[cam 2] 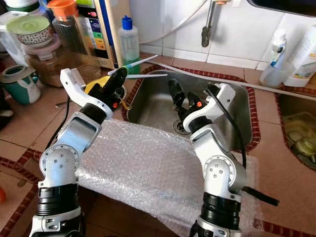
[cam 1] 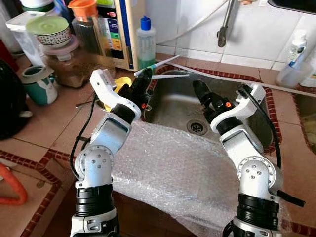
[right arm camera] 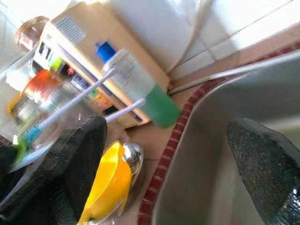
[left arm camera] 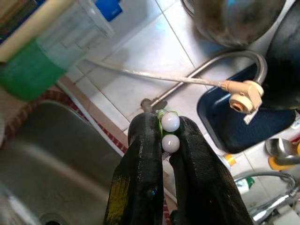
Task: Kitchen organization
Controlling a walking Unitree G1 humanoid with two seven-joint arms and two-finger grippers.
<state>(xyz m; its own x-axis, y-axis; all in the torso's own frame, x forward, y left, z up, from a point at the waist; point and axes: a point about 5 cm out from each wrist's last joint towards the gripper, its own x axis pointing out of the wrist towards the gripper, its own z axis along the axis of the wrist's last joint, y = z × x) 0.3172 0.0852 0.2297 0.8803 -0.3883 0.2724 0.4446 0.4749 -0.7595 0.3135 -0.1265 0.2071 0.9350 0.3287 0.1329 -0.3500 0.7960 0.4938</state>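
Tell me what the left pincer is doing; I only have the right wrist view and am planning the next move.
Observer: The left pincer is shut on two thin white sticks, clamped near their ends.
Operator: What lies under the arms?
Observer: A clear sheet of bubble wrap, draped over the counter's front edge and the steel sink's near rim.
Operator: Where's my right pincer?
Observer: The right pincer hangs over the sink basin, near the round drain.

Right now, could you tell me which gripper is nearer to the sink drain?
Right. The right gripper hangs open inside the steel sink, just above the drain. The left gripper is at the sink's left rim, shut on two thin white sticks, farther off.
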